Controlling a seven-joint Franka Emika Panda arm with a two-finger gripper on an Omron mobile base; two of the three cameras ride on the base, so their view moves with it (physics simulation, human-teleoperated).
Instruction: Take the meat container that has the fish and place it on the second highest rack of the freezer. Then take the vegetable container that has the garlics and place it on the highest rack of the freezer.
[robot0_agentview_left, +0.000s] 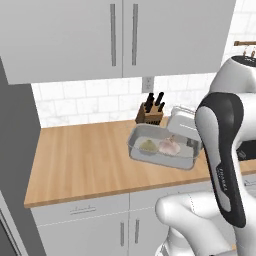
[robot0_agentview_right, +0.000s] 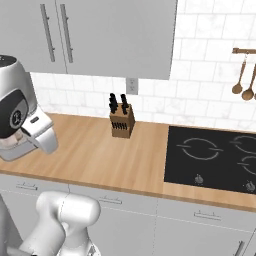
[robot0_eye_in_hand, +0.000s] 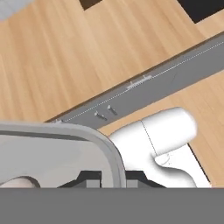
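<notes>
The vegetable container, a shallow grey see-through tray, hangs tilted a little above the wooden counter. Pale garlics lie clustered inside it. My gripper is shut on the tray's right rim, below the white hand. In the hand view the gripper has a dark tip on each side of the container's rim, and part of a garlic bulb shows inside. In the right base view the container shows at the far left. The dark grey freezer stands at the left edge. The meat container with the fish is out of view.
A knife block stands by the tiled back wall just behind the tray. A black cooktop is set into the counter to the right, with utensils hanging above. Grey wall cupboards hang overhead.
</notes>
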